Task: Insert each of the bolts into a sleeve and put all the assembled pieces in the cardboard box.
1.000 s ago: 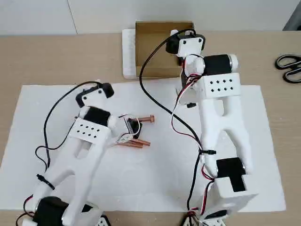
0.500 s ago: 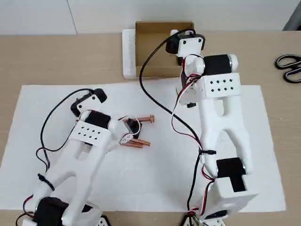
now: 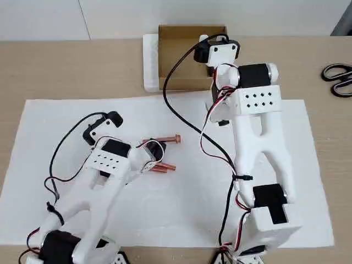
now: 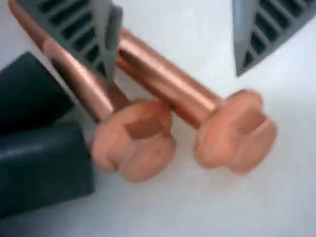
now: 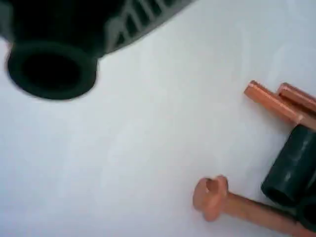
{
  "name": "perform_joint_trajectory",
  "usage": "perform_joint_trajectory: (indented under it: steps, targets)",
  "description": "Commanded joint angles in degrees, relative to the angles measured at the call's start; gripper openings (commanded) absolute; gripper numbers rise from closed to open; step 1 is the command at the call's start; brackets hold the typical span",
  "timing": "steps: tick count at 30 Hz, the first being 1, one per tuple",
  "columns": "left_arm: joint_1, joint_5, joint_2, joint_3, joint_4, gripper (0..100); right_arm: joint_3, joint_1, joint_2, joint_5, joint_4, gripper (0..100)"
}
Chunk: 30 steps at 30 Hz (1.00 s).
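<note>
While straddling two touching copper bolts point(image 4: 197, 98) just 9 o'clock of bench centre, left end effector point(image 4: 173, 69) released, risks pinching both or shoving one into the black sleeve point(image 4: 34, 148) alongside. Holds second sleeve point(image 5: 52, 69) clenched in right end effector point(image 3: 219, 116), toward 1 o'clock; cardboard box point(image 3: 187, 33) at 12.

My spot: a desk lab
I sit on a wooden table point(image 3: 55, 66) with a white sheet point(image 3: 181, 209), scissors point(image 3: 338, 78) at the edge, plain wall point(image 3: 110, 16) behind.
</note>
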Motion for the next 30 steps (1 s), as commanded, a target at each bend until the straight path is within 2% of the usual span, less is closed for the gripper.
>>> perform_joint_trajectory:
  steps: [1, 9, 15, 25, 27, 30]
  targets:
    - [0.1, 0.2, -0.1, 1.2, -3.4, 15, -1.8, 0.4, -3.6, 0.3, 0.7, 0.2]
    - [0.0, 0.3, -0.1, 3.6, -7.6, 14, -1.8, 0.4, -3.6, -0.7, 0.7, 0.2]
    - [0.0, 0.3, -0.1, 3.6, -7.6, 0, -1.8, 0.4, -3.6, -0.8, 0.7, 0.2]
    - [0.1, -0.6, -0.6, 2.9, -7.5, 1, -1.8, 0.5, -3.6, -0.8, 0.7, 0.2]
    - [0.1, -4.5, -0.6, 1.7, -6.9, 1, -1.8, 0.5, -3.6, -0.8, 0.7, 0.2]
    - [-0.9, -13.6, -0.6, -3.2, -1.2, 1, -1.8, 0.5, -3.6, -0.8, 0.7, 0.2]
